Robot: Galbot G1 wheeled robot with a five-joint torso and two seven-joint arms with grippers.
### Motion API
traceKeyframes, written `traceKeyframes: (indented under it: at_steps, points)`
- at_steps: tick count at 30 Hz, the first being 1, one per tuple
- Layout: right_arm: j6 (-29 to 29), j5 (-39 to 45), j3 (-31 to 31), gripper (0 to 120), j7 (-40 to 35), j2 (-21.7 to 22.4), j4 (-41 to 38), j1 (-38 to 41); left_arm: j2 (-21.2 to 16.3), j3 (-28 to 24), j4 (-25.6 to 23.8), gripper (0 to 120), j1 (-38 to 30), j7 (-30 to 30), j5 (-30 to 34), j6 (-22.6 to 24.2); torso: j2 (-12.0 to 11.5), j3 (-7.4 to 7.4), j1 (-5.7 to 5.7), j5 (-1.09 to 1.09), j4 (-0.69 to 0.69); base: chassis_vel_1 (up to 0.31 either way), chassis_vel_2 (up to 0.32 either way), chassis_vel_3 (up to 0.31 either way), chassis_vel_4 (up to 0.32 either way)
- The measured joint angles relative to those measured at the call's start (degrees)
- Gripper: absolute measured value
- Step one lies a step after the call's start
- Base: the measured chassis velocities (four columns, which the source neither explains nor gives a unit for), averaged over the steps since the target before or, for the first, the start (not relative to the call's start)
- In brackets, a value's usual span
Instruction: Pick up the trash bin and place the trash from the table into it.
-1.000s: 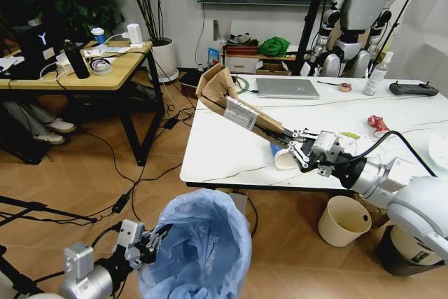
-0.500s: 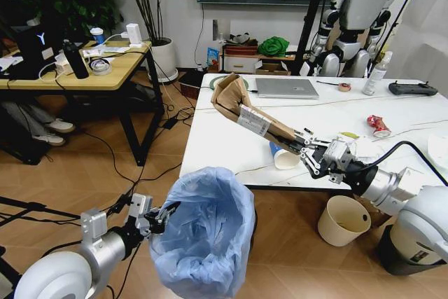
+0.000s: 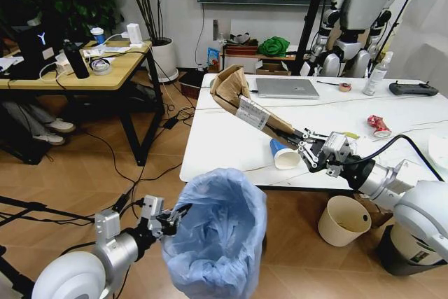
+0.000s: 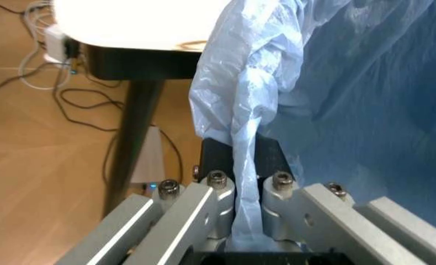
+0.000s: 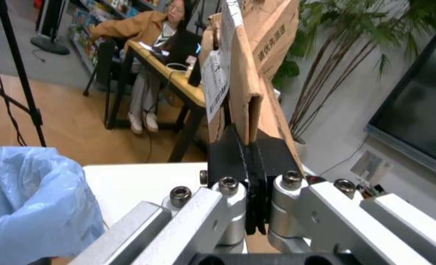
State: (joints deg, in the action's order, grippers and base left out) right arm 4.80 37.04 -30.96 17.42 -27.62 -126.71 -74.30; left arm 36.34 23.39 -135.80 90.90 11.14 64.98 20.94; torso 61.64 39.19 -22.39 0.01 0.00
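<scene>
In the lower middle of the head view, the trash bin (image 3: 218, 239), lined with a crinkled light-blue bag, hangs just in front of the near edge of the white marble-look counter (image 3: 224, 145), its mouth open upward. The left gripper (image 3: 173, 218), at the lower left, has its jaws pressed together on a fold of the bag at the bin's rim; the left wrist view shows the blue plastic (image 4: 248, 138) pinched between the two fingers. The right gripper (image 3: 306, 150), right of centre, reaches over the counter with its jaws pinching the lower end of a folded brown cardboard (image 3: 245, 106), which slants up toward the upper middle of the frame, carrying a white label; in the right wrist view the cardboard (image 5: 251, 83) stands clamped between the black pads. A blue-white paper cup (image 3: 283, 155) lies on its side on the counter just beside that gripper. A red crushed wrapper (image 3: 379, 125) lies farther right, a silver laptop (image 3: 287, 87) near the far edge. A cream bucket (image 3: 344, 220) stands on the floor at the lower right.
</scene>
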Motion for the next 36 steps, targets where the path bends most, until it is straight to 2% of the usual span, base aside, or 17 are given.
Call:
traceKeyframes:
  at_steps: [5,9,13,17,25,29,36]
  points:
    - [0.34,-0.22,-1.08,0,0.12,0.31,-0.21,-1.21,0.71,-2.60,0.53,0,-1.76,0.40,-0.13,0.15,0.00,0.00,0.00,0.00,-0.02,0.000,0.000,0.000,0.000]
    - [0.83,0.41,-1.80,0,1.27,2.30,-3.21,-1.43,0.36,0.20,-0.07,0,1.18,0.18,0.47,0.04,0.00,0.00,0.00,0.00,-0.01,0.000,0.000,0.000,0.000]
    - [-0.38,2.68,1.84,0,1.19,3.46,-7.98,0.76,0.70,1.23,-0.46,0,2.25,-0.31,0.85,-0.17,0.00,-0.01,0.00,-0.03,0.00,0.000,0.000,0.000,0.000]
    - [-0.30,3.26,4.67,0,1.53,3.71,-9.29,0.21,0.92,1.68,-0.51,0,3.27,-1.14,0.94,-0.41,0.00,-0.01,0.00,-0.02,0.00,0.000,0.000,0.000,0.000]
    - [0.34,7.78,17.23,0,2.68,3.19,-10.34,6.20,1.23,2.90,-0.53,0,4.91,-1.66,0.92,-0.81,0.00,-0.01,0.00,-0.02,0.00,0.000,0.000,0.000,0.000]
    - [-0.24,10.71,25.06,0,2.44,1.17,-10.14,11.78,2.01,3.82,-1.09,0,6.87,-1.64,0.57,-0.86,0.00,-0.01,0.00,-0.01,-0.01,0.000,0.000,0.000,0.000]
    - [-0.21,10.55,33.08,0,2.86,-2.08,-7.44,17.08,2.18,5.04,-1.71,0,8.35,-1.37,0.50,-0.86,0.00,0.00,0.00,-0.01,0.00,0.000,0.000,0.000,0.000]
